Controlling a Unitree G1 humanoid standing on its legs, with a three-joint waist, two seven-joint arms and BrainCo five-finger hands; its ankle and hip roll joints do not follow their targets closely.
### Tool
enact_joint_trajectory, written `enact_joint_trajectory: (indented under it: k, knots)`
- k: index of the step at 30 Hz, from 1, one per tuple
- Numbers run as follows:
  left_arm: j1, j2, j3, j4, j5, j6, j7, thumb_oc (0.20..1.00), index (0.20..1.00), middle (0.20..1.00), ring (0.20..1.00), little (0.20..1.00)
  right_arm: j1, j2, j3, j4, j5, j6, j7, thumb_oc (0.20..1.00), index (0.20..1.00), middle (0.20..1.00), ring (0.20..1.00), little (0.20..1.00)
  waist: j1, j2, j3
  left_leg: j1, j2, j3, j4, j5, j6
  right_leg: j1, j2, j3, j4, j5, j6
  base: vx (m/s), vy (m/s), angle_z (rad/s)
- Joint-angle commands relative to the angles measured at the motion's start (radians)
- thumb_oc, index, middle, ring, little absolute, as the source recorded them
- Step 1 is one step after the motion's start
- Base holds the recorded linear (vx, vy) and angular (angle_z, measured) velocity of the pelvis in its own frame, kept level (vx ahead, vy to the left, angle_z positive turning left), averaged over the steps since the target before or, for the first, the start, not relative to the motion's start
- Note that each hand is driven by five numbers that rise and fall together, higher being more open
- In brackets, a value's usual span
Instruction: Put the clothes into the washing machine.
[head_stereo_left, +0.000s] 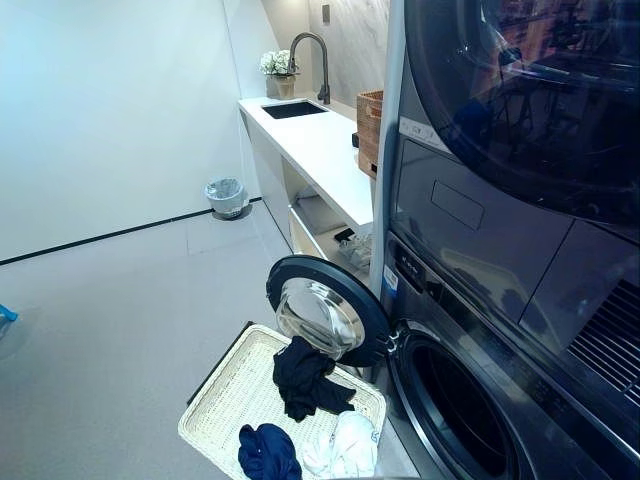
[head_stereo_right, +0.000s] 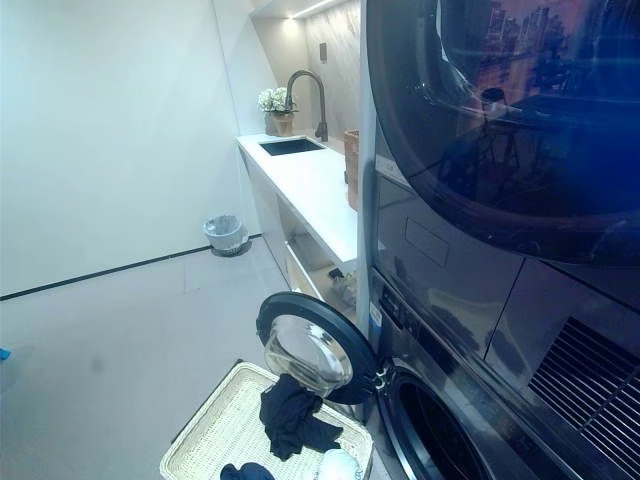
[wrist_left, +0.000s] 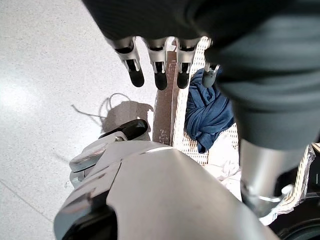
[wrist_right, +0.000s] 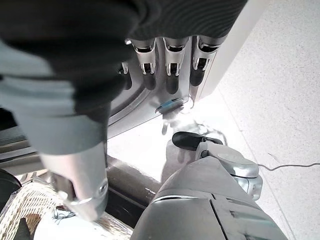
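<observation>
Starting at the near side of the washing machine (head_stereo_left: 470, 400), the white woven basket (head_stereo_left: 225, 400) sits on the floor just beside its open door (head_stereo_left: 325, 310), holding a black garment (head_stereo_left: 305, 378), a blue garment (head_stereo_left: 268, 452) and a white garment (head_stereo_left: 345, 445); none is in the drum yet. Hanging above the basket's edge near the blue garment (wrist_left: 207, 112), the left hand (wrist_left: 160, 70) has its fingers straight and apart, holding nothing. Hanging beside the machine's lower front, the right hand (wrist_right: 170, 67) is likewise relaxed and empty. The loading has not begun, I judge; next, one hand must reach down into the basket and close on a garment.
</observation>
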Motion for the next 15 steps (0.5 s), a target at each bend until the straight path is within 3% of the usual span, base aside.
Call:
enact_joint_trajectory:
  k: [1,10,13,15]
  knots:
    - [-0.086,0.027,0.045,0.031,-0.080,-0.061,0.025,1.000,1.000,1.000,1.000,1.000,-0.099,0.011,-0.008,0.050,0.007,0.003,0.012,1.000,1.000,1.000,1.000,1.000,0.010,-0.031,0.068,0.043,-0.012,0.035,0.007,-0.056,0.038,-0.038,-0.049,0.002,0.022,0.040,0.023,0.00,0.000,0.00]
    - [-0.140,0.046,0.053,-0.066,-0.189,-0.207,0.142,1.000,1.000,1.000,1.000,1.000,-0.126,-0.009,-0.003,0.020,0.088,-0.007,-0.023,1.000,1.000,1.000,1.000,1.000,0.022,-0.023,0.143,-0.031,-0.007,0.014,0.007,-0.030,0.039,-0.113,-0.052,0.007,0.029,0.057,0.019,-0.02,-0.005,0.00]
    - [-0.215,0.051,0.040,-0.126,-0.218,-0.253,0.222,1.000,1.000,1.000,1.000,1.000,-0.182,-0.011,0.013,-0.003,0.136,-0.025,-0.044,1.000,1.000,1.000,1.000,1.000,0.028,-0.016,0.208,-0.099,-0.016,-0.004,0.007,-0.015,0.043,-0.182,-0.047,0.014,0.027,0.075,0.014,-0.18,-0.026,0.03]
    - [-0.292,0.068,0.037,-0.215,-0.224,-0.299,0.337,1.000,1.000,1.000,1.000,1.000,-0.248,-0.016,0.040,-0.038,0.179,-0.032,-0.069,1.000,1.000,1.000,1.000,1.000,0.030,-0.012,0.277,-0.177,-0.033,-0.023,0.007,-0.003,0.048,-0.260,-0.035,0.029,0.023,0.096,0.009,-0.24,-0.034,0.08]
